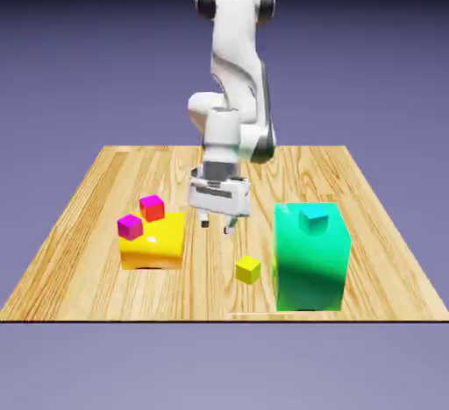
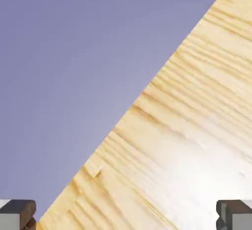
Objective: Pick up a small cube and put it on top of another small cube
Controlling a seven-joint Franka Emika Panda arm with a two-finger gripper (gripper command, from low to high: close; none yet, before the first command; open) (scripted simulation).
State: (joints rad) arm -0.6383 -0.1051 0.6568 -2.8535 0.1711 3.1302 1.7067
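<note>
Small cube, yellow (image 1: 248, 270): one, on the worktop (image 1: 206, 299), below the claw (image 1: 217, 227) and toward the exterior view's right. Claw: fingers parted, empty (hand tilted). Step, apparently: approach; next requires aligning above, then lowering.

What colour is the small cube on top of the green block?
Cyan, best seen in the exterior view.

no readable text, no labels, no numbers, no signs

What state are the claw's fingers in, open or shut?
Open: in the hand view the claw's two tips stand far apart at the bottom edge, with bare table between.
</note>
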